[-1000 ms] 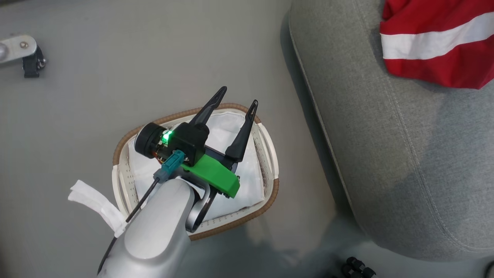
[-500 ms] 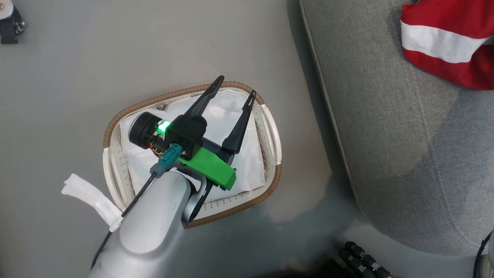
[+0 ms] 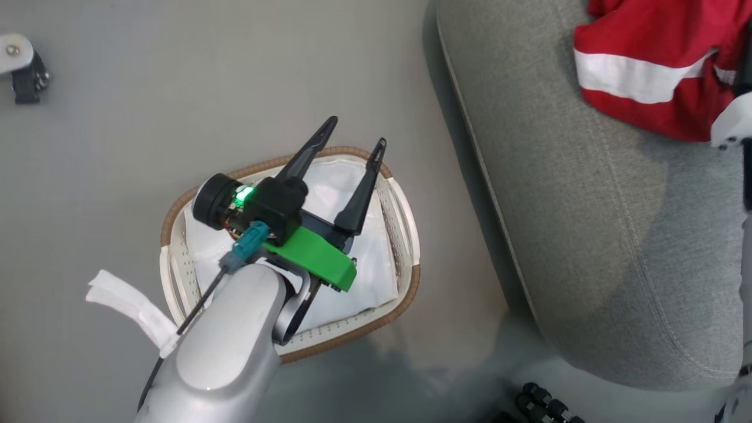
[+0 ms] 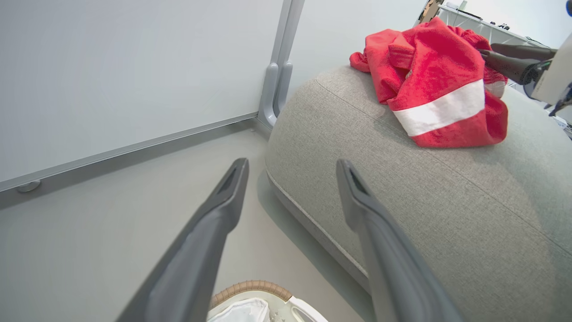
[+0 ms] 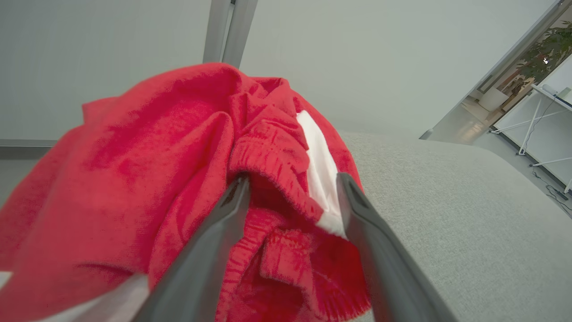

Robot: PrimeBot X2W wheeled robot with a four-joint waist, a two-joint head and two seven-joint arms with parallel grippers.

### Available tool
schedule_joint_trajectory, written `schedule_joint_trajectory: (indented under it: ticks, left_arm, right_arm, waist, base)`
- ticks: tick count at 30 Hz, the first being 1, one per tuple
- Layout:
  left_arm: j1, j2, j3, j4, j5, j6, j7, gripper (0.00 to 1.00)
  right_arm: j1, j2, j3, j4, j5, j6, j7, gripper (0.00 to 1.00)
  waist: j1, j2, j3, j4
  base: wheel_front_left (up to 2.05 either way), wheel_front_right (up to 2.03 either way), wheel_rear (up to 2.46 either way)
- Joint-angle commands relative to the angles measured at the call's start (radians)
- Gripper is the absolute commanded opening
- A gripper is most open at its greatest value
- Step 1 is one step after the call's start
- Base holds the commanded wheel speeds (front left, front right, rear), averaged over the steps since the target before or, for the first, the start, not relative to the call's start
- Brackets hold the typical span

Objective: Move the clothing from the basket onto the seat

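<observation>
- Left forearm [image 3: 226, 358]: a smooth, rounded silver-grey metal shell.
- Bright green plastic bracket [image 3: 314, 258] at the wrist, next to a black cylindrical camera housing [image 3: 210, 201] with a small lit green lamp [image 3: 242, 192].
- Teal plug [image 3: 248, 252] carrying a thin black cable [image 3: 197, 306].
- Left gripper [image 3: 356, 131]: two long, dark grey, tapering fingers with slotted tips.
- Right gripper [image 5: 292, 178]: the same dark fingers, with a white wrist casing [image 3: 730, 122].

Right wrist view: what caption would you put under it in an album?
Open jaws on either side of a rumpled fold of the red clothing, heaped on the grey seat.
</observation>
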Motion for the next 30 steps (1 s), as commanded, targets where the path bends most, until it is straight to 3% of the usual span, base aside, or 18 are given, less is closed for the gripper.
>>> schedule_joint_trajectory:
  ticks: [1,9,16,30]
  left_arm:
    - [0.018,0.003,0.016,-0.009,-0.016,-0.003,0.0,1.0]
    - [0.063,-0.013,0.075,-0.01,-0.036,-0.002,0.0,1.0]
    - [0.11,-0.042,0.146,0.014,-0.04,0.017,0.0,1.0]
    - [0.281,-0.057,0.306,0.01,-0.028,0.044,0.0,1.0]
  right_arm:
    - [0.034,0.001,0.011,-0.017,0.007,-0.001,-0.005,1.0]
    - [0.15,-0.008,0.08,-0.116,0.028,-0.001,-0.005,1.0]
    - [0.174,-0.009,0.106,-0.16,0.046,-0.001,-0.005,1.0]
    - [0.29,0.107,0.166,-0.178,0.105,-0.001,-0.005,1.0]
  waist:
    - [0.0,0.0,-0.045,-0.012]
    - [0.0,0.0,-0.156,-0.011]
    - [0.0,0.0,-0.265,0.045]
    - [0.0,0.0,-0.448,0.202]
  base:
    - [0.0,0.0,0.0]
    - [0.0,0.0,0.0]
    - [0.0,0.0,0.0]
    - [0.0,0.0,0.0]
